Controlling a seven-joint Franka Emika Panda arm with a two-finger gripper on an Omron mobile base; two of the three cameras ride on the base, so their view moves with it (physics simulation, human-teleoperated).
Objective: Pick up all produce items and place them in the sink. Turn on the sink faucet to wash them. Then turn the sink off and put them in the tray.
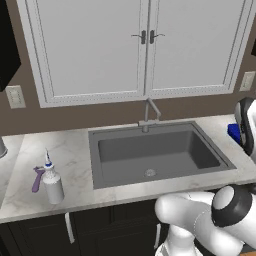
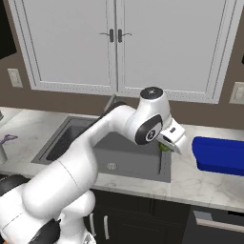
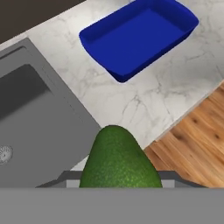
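A: So, sink [image 3: 30,127] first. Where's it sit from the fingers?
B: Big dark basin, off to one side of them in the hand view, drain down in it. Counter [image 3: 131,105] runs ahead of them; tray [image 3: 140,37] lies past that, well apart.
A: Faucet [image 1: 149,114]?
B: Back rim of the sink, upright, nothing near it.
A: Gripper [image 2: 167,145]?
B: Hangs by the sink's tray-side rim. Fingers clamped on the fruit [image 3: 119,159], green and pebbly, more avocado than lime. It sticks out between them, carried for the wash I'd guess.
A: Room?
B: Basin wide open, easy drop. Watch the rim, and the counter's front edge just beside the fruit, floor beyond it.
A: Clutter?
B: Bottle [image 1: 52,184] and purple tool [image 1: 38,178] on the sink's far side, no bother.
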